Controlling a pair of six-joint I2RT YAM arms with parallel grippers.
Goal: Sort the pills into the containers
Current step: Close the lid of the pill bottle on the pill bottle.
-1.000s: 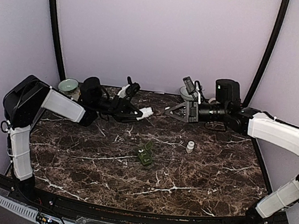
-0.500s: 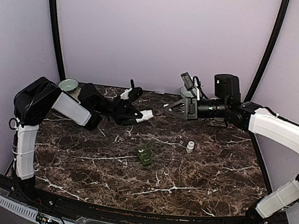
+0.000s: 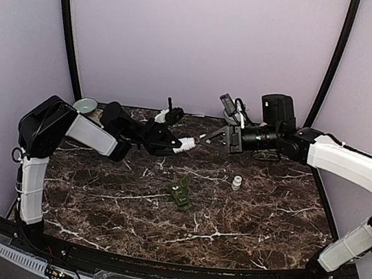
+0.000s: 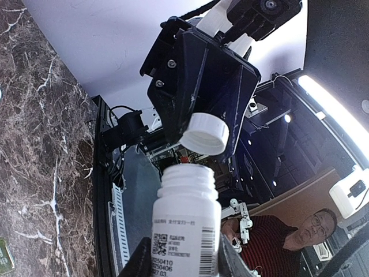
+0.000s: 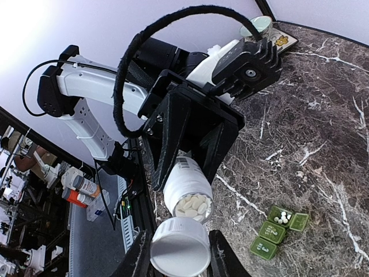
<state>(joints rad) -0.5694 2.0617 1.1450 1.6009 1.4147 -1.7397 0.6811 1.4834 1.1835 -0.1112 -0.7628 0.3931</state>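
Pills [image 5: 190, 205] lay in the open white bottle [image 4: 184, 196], held up in the air behind the green box [image 3: 180, 193]. Our left gripper [image 4: 184, 261] squeezed the bottle. Our right gripper [image 5: 180, 259] pinched its cap [image 4: 204, 134]. We thought the bottle was light, hard and slippery, best held round its middle.

I am counting two bottles, one open white bottle [image 4: 187, 231] and one small white bottle [image 3: 237, 183], plus one loose cap [image 4: 204, 134], one green container [image 3: 180, 193] and two pale cups [image 3: 85, 106].
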